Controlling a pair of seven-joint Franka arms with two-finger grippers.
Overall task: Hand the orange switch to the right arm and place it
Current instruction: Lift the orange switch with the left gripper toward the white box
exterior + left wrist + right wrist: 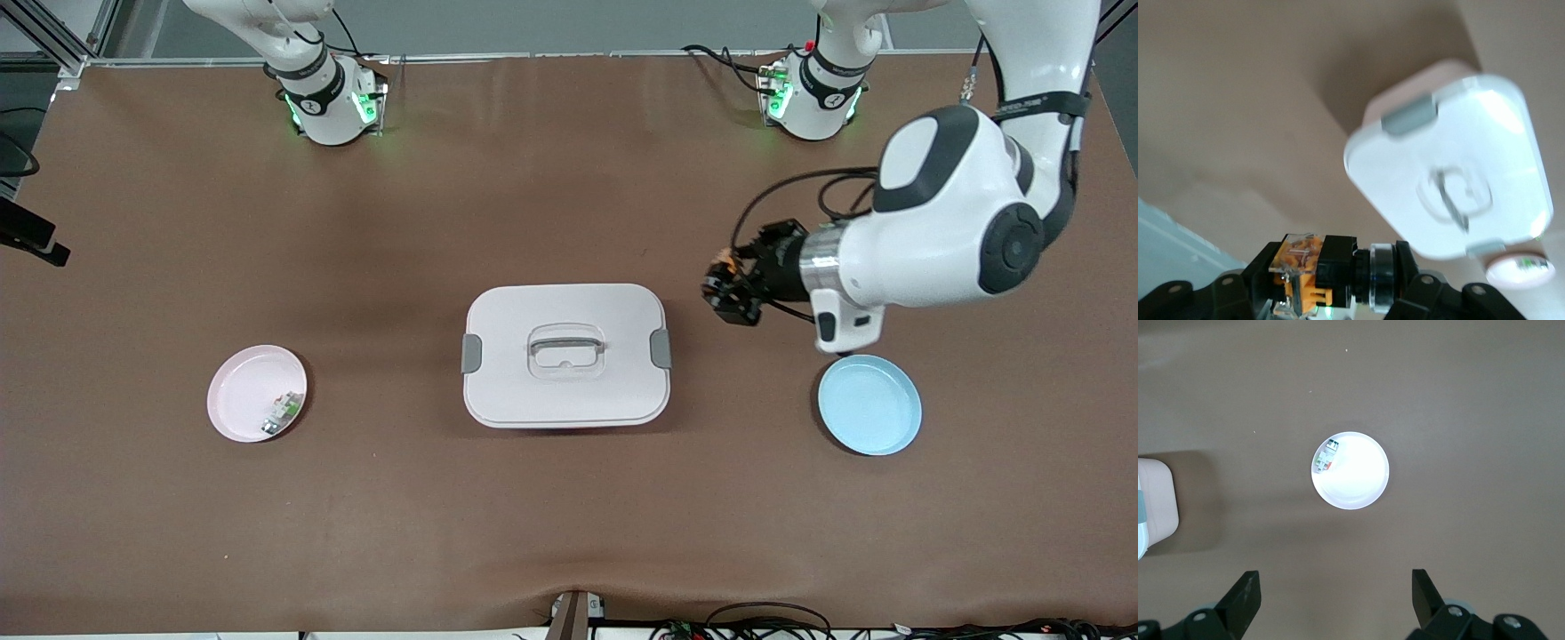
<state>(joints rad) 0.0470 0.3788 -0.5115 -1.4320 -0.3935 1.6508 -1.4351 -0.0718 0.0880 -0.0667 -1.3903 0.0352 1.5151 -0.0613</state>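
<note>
My left gripper (729, 289) is shut on the orange switch (725, 267) and holds it sideways in the air, over the table between the lidded white box (565, 356) and the blue plate (869, 404). In the left wrist view the switch (1318, 270), with its black body, orange parts and clear cap, sits clamped between the fingers (1405, 267). The right arm's base (324, 98) shows in the front view, but only a black finger of its hand is in that view. In the right wrist view my right gripper (1335, 587) is open and empty, high above the pink plate (1358, 480).
The pink plate (240, 382) near the right arm's end holds a small white-and-green part (283, 413). The white box with grey latches and a handle stands mid-table and also shows in the left wrist view (1458, 167). The blue plate is bare.
</note>
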